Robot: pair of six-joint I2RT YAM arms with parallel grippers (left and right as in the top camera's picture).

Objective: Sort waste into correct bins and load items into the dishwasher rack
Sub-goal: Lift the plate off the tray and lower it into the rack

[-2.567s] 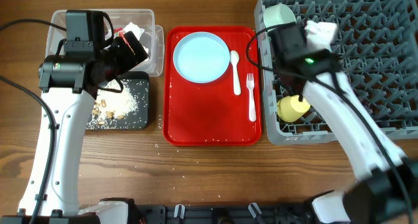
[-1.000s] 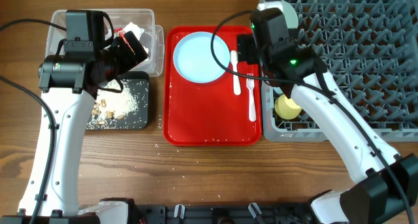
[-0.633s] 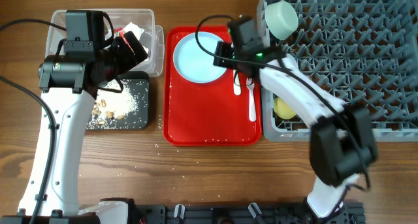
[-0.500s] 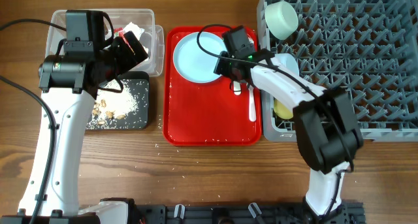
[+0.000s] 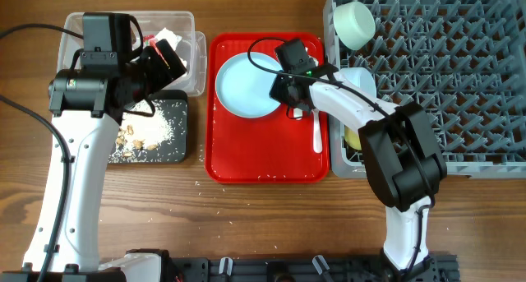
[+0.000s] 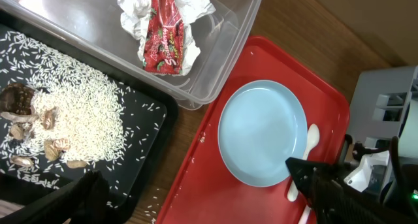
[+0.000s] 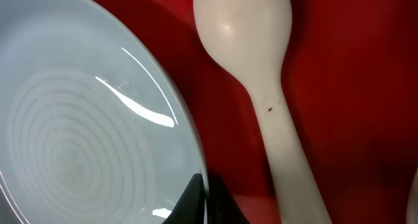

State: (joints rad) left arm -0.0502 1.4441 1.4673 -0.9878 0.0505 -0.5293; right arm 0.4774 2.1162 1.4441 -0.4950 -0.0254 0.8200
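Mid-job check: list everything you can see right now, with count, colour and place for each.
clear tub: 1, clear, left side of the table
napkin with wrapper: 1, white and red, in the clear tub
black tray: 1, black, beside the tub
rice and scraps: one pile, white and brown, in the black tray
red tray: 1, red, centre
plate: 1, light blue, on the red tray
spoon: 1, white, right of the plate
fork: 1, white, beside the spoon
rack: 1, grey, right
bowl: 1, pale green, rack corner
cup: 1, yellow, in the rack, partly hidden
left gripper: open, above the bins
right gripper: at the plate's rim, grip unclear
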